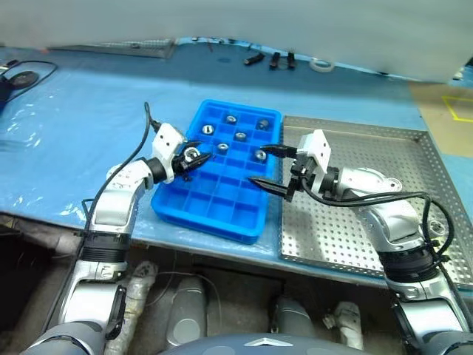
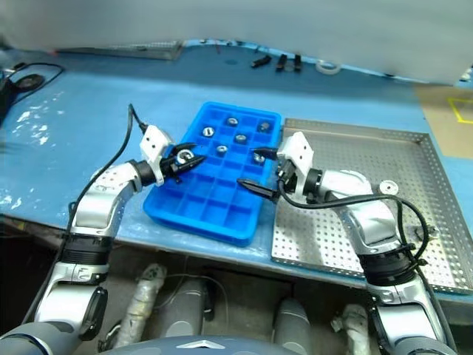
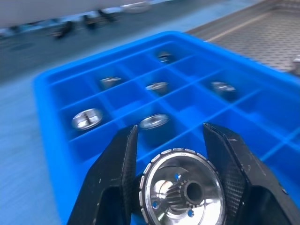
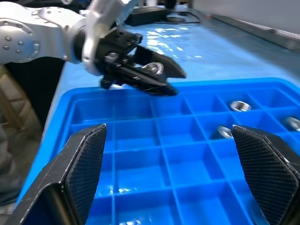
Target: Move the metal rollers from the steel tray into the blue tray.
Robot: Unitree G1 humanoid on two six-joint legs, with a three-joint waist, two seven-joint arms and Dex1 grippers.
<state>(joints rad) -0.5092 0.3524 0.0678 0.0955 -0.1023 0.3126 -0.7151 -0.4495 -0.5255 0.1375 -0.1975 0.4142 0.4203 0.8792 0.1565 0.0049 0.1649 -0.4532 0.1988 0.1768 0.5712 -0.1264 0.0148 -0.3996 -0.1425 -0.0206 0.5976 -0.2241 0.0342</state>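
A metal roller (image 3: 183, 194) is pinched between the two black fingers of the left hand (image 1: 191, 157), which hangs over the left edge of the blue tray (image 1: 214, 203), about halfway along that edge. The blue tray sits on the counter (image 1: 81, 126) with the steel tray (image 1: 355, 229) touching or just beside its right side. Six more rollers (image 1: 241, 135) already lie in separate compartments in the far part of the blue tray; the compartments near the held roller and towards the tray's near end look empty. The right hand (image 1: 272, 168) is held over the right edge of the blue tray with its fingers spread wide and nothing between them. Two small silvery pieces (image 2: 389, 188) can be seen on the steel tray by the right forearm; whether they are rollers cannot be told. The step in hand is judged to be the placing of the carried roller: it has been brought to the blue tray but not yet set down. The next move is thought to call for the left hand to be centred over an empty compartment near the tray's left edge, lowered so the roller drops inside the walls rather than on a divider, and then opened. The spread right hand should be kept apart from the left hand meanwhile.
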